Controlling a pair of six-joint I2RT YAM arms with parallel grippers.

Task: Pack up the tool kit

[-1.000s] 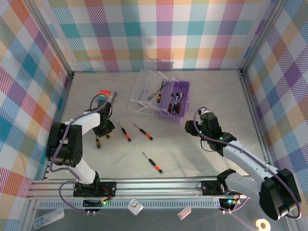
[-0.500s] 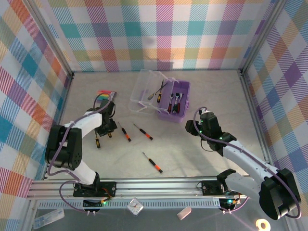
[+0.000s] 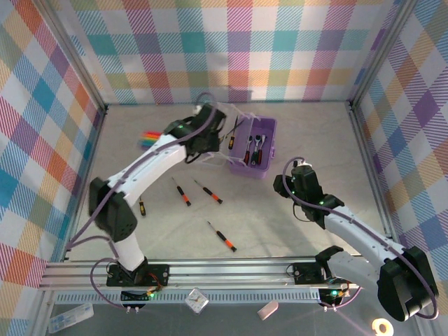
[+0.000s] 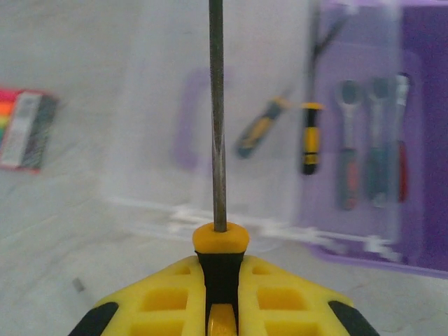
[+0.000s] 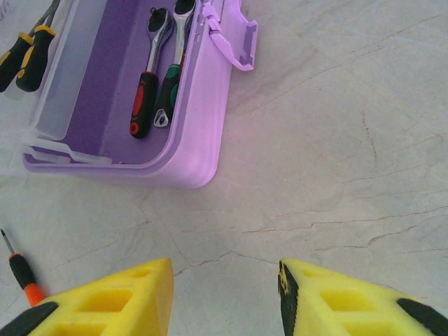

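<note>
This is a robot test cell of the laboratory type. The pale, stone-patterned worktop (image 3: 280,231) is enclosed on three sides by upright panels (image 3: 231,49) covered in a multicoloured check pattern. Two cabled robot arms (image 3: 143,166) are bolted side by side to a slotted aluminium rail (image 3: 231,269) along the near edge, with loose cabling running beneath it.

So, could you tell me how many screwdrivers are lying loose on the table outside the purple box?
4. Two slim orange-and-black screwdrivers lie mid-table, left and right; a third nearer the robot; a yellow-and-black one beside the left arm. Others may be hidden.
</note>
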